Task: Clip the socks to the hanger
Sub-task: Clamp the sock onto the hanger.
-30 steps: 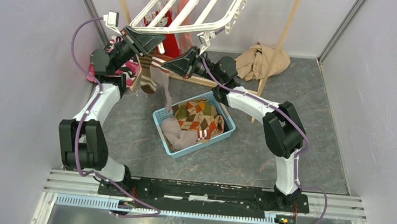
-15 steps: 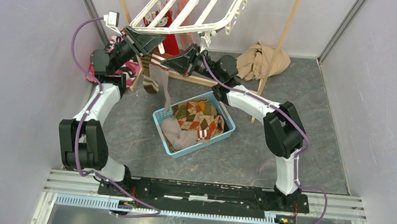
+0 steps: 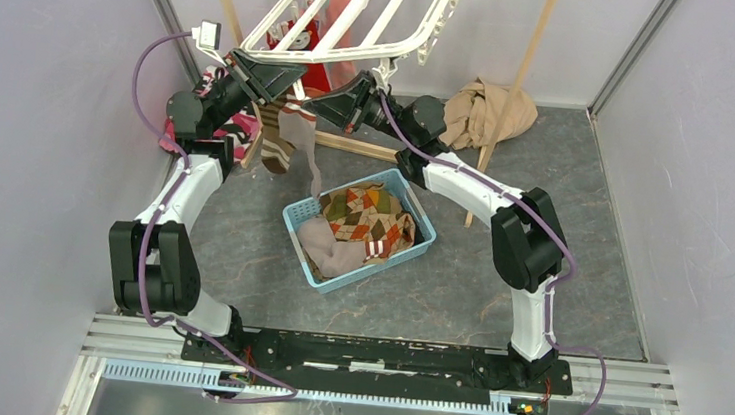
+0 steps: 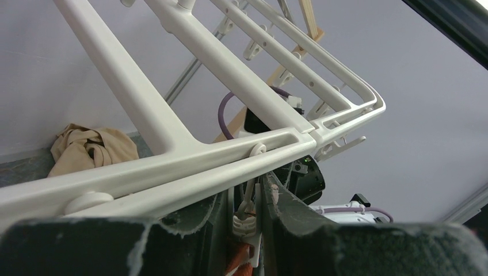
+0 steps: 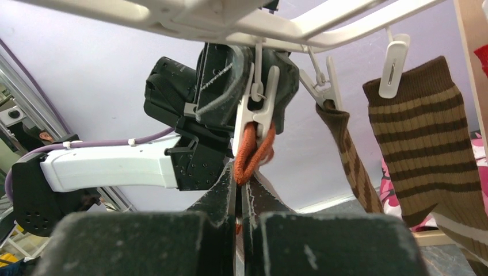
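The white hanger (image 3: 357, 51) hangs tilted above the back of the table. Under its near bar, my left gripper (image 3: 298, 74) is shut on one dangling clip (image 4: 247, 221); its fingers (image 4: 288, 218) press the clip from both sides. My right gripper (image 3: 317, 110) is shut on the orange cuff (image 5: 251, 150) of a sock (image 3: 299, 146), which hangs down toward the basket. The cuff reaches up into the lower end of that clip (image 5: 257, 112). My right gripper (image 5: 240, 181) sits just below it. Two brown-striped socks (image 5: 423, 149) hang clipped to the left.
A blue basket (image 3: 294, 223) in the middle holds an argyle sock (image 3: 368, 213) and a taupe sock (image 3: 325, 249). A beige cloth (image 3: 487, 113) lies at the back right by a wooden pole (image 3: 514, 90). A pink camouflage garment (image 3: 235, 126) lies at the back left.
My right gripper has risen toward the left gripper, lifting the sock's cuff up to the clip. The left arm has stayed put.
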